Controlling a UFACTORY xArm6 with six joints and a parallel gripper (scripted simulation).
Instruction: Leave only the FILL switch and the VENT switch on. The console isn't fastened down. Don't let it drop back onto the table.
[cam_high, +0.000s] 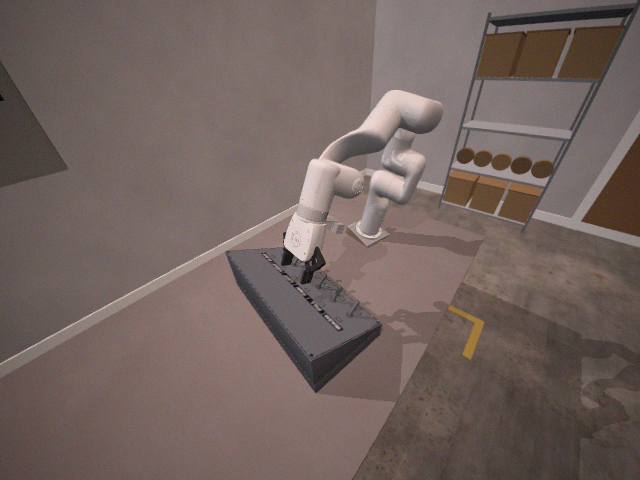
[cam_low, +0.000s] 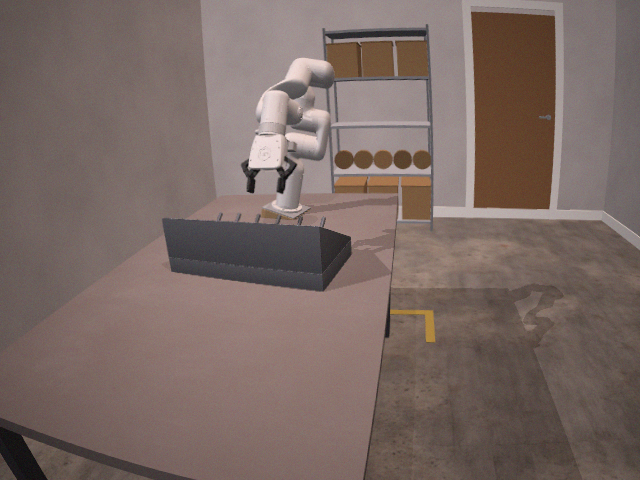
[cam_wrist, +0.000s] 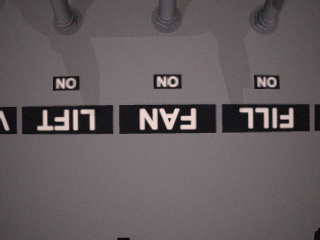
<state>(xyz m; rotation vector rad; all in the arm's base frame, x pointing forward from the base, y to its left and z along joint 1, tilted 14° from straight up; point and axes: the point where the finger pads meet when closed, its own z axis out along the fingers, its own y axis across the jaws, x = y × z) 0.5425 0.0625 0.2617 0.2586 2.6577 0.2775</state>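
Note:
The dark grey console (cam_high: 279, 304) (cam_low: 242, 248) (cam_wrist: 165, 185) stands on the table with several lever switches in a row. The wrist view shows the lower shafts of the LIFT switch (cam_wrist: 67, 21), the FAN switch (cam_wrist: 166, 19) and the FILL switch (cam_wrist: 265, 20). They run out at the top edge, away from their ON marks; their tips are out of view. The VENT switch cannot be identified; a label (cam_wrist: 6, 120) at the left edge is cut off. My gripper (cam_high: 296, 268) (cam_low: 265, 189) is open and empty above the console, its fingers spread across the middle of the row.
The table (cam_high: 170, 372) (cam_low: 222, 351) carries the console and the arm's base (cam_high: 368, 233) (cam_low: 286, 208) behind it. A wall (cam_high: 180, 103) runs along one side. The shelf rack (cam_high: 516, 128) (cam_low: 379, 125) and the door (cam_low: 511, 108) are far back.

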